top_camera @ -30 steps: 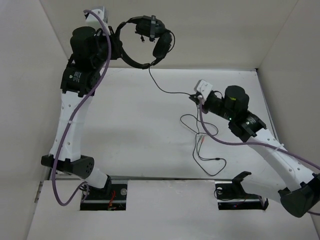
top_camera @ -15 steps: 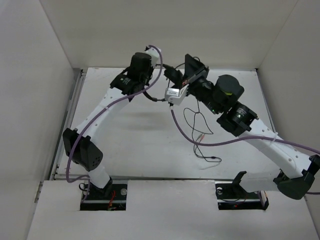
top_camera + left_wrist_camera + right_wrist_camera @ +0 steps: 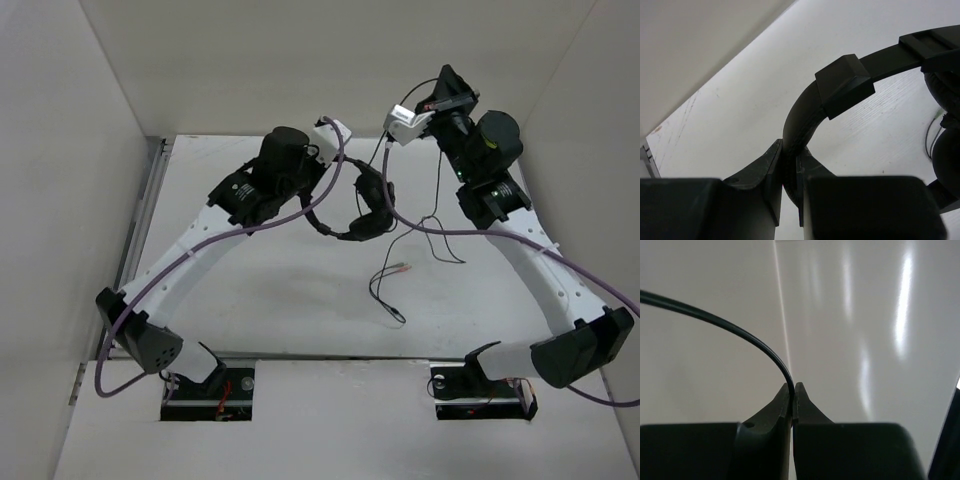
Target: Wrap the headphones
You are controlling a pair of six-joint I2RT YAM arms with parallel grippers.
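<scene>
Left of the headphones (image 3: 365, 212), the left arm rises from the near edge of the counter (image 3: 260, 300), a thick purple cable (image 3: 200, 245) looped along it. Its bulky wrist covers the left end of the headband in the top view. The left fingers (image 3: 767, 170) are closed almost together on the thin headband, which is pinched edge-on between them. In the left wrist view the band arcs up and to the right past a square slider block (image 3: 845, 85). That arc fills much of the view, and pale counter shows through it. The headphones themselves sit over the middle of the counter toward its rear. The earcups hang at the right end of the band, across the band from the left arm's wrist, and one dark pad cuts into the right edge of the left wrist view. From the headphones the cable (image 3: 740, 332) climbs up and to the right, then drops again to the right of the earcups. It trails in loose loops on the counter in front of the headphones, where the reddish plugs (image 3: 401, 268) lie apart from both arms. Right of and behind the headphones, the right fingers (image 3: 775, 410) are lifted high against the rear wall (image 3: 300, 60). They are pressed fully together on the cable, which enters the right wrist view from the left and curves down into the seam between them. That view shows little besides the cable and bare white wall. Farther right, the right arm runs back to its base with its own purple cable (image 3: 520, 265).
</scene>
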